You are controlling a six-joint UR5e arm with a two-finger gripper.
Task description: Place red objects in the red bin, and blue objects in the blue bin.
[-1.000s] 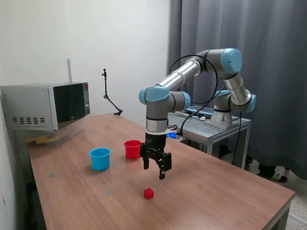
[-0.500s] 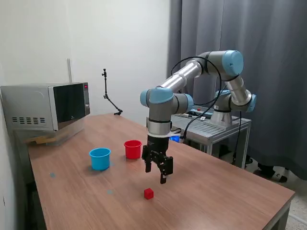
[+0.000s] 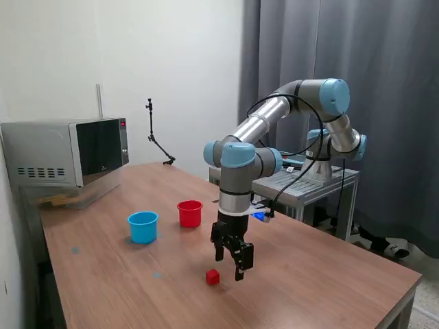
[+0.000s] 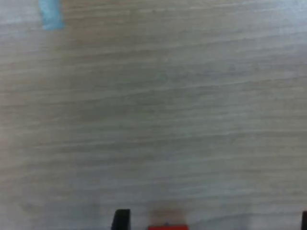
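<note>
**Gripper low over the table beside a red cube**

Nearest in the exterior view, a small solid red cube (image 3: 212,276) sits alone on the brown wood-grain table (image 3: 322,288), well apart from both cups. Just beside it, toward the exterior view's right and slightly above the surface, hangs the black two-finger gripper (image 3: 230,266), pointing down at the tabletop. Its fingers stand parted with a clear gap between them and nothing is held in that gap; they do not touch the cube. The wrist view agrees: a dark fingertip (image 4: 121,220) shows at the frame edge, with a sliver of the red cube (image 4: 167,226) near it, apart from the finger, over blurred wood grain. A small pale blue mark (image 4: 51,13) lies on the wood well apart from the cube.

Farther back on the table, the small round light blue plastic cup (image 3: 143,227) stands upright, and near it, toward the exterior view's right, stands the small round red plastic cup (image 3: 190,213), also upright. Their insides cannot be seen from here.

Behind them, at the table's far end on the exterior view's left, sits a silver microwave oven (image 3: 65,153). The arm's base rises from a grey metal cart (image 3: 302,184) in front of a dark grey curtain (image 3: 384,82).
</note>
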